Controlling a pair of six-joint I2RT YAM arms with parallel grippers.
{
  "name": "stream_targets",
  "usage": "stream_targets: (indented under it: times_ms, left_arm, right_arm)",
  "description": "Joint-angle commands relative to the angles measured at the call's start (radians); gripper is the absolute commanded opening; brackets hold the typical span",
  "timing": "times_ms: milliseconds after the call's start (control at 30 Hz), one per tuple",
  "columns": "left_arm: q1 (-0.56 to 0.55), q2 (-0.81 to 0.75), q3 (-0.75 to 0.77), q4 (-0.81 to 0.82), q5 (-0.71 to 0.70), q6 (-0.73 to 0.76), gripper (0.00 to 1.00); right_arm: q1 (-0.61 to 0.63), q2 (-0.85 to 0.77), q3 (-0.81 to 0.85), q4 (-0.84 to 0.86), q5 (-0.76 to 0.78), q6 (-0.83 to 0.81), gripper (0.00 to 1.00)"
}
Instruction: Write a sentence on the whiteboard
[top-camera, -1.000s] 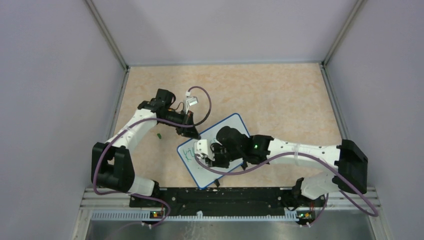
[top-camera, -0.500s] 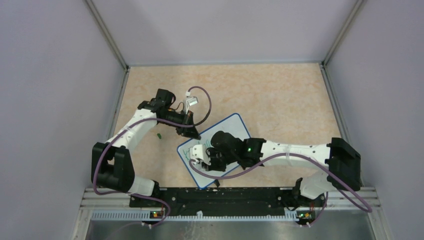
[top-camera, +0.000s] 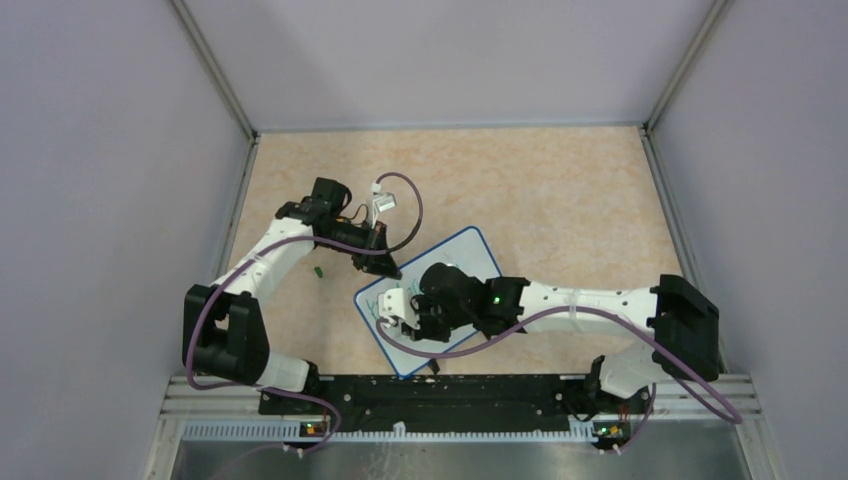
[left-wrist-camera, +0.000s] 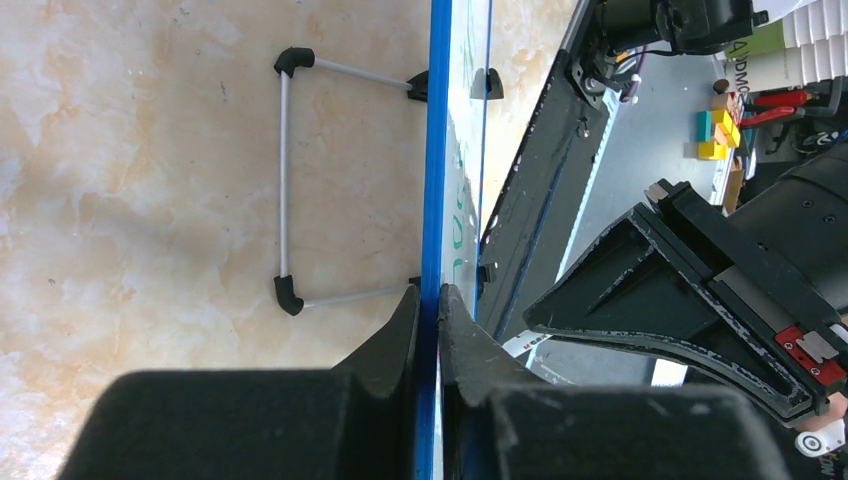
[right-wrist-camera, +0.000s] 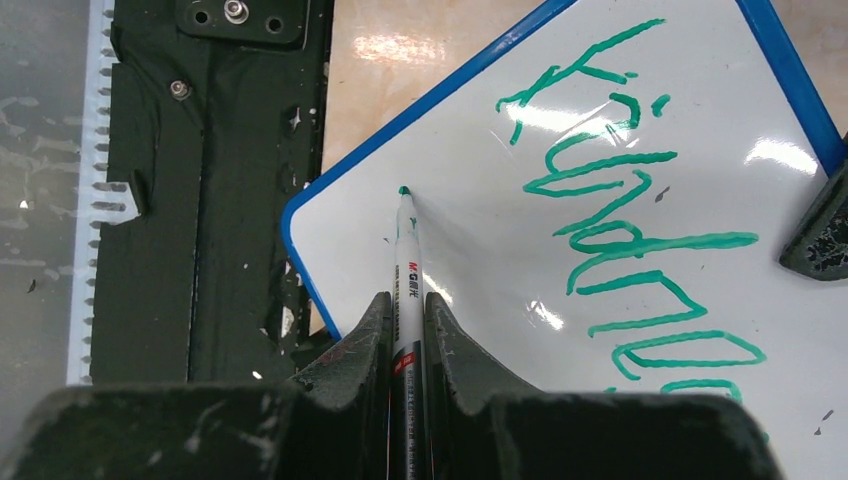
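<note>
On the beige tabletop (top-camera: 560, 200) your light, stiff, slide-prone blue-rimmed white whiteboard (top-camera: 462, 258) is best held at its rim, where left gripper (left-wrist-camera: 428, 296) pinches it; right gripper (right-wrist-camera: 405, 300) clamps the slim white marker (right-wrist-camera: 406, 240) beside the green handwritten sentence (right-wrist-camera: 620, 235).

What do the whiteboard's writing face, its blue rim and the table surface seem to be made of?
Whiteboard: glossy white coated face, as lamp glare shows. Blue rim: probably smooth plastic, uniform colour. Table: beige marbled laminate or stone-look sheet, slightly shiny; cannot tell which.
</note>
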Motion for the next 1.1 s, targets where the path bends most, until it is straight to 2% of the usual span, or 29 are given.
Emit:
stream_targets:
  times_ms: [0,400,1067]
  left_arm:
    - [-0.030,0.014,-0.041,0.006,-0.113,0.018,0.00]
    - [-0.030,0.023,-0.041,0.008,-0.118,0.019,0.00]
    - [-0.030,0.023,-0.041,0.006,-0.120,0.018,0.00]
  right_arm:
    - [-0.003,-0.034,0.003,0.020,0.056,0.008,0.00]
    - [-0.007,-0.052,-0.041,-0.024,-0.007,-0.019,0.00]
    - [-0.042,-0.063,0.011,-0.007,0.078,0.005,0.00]
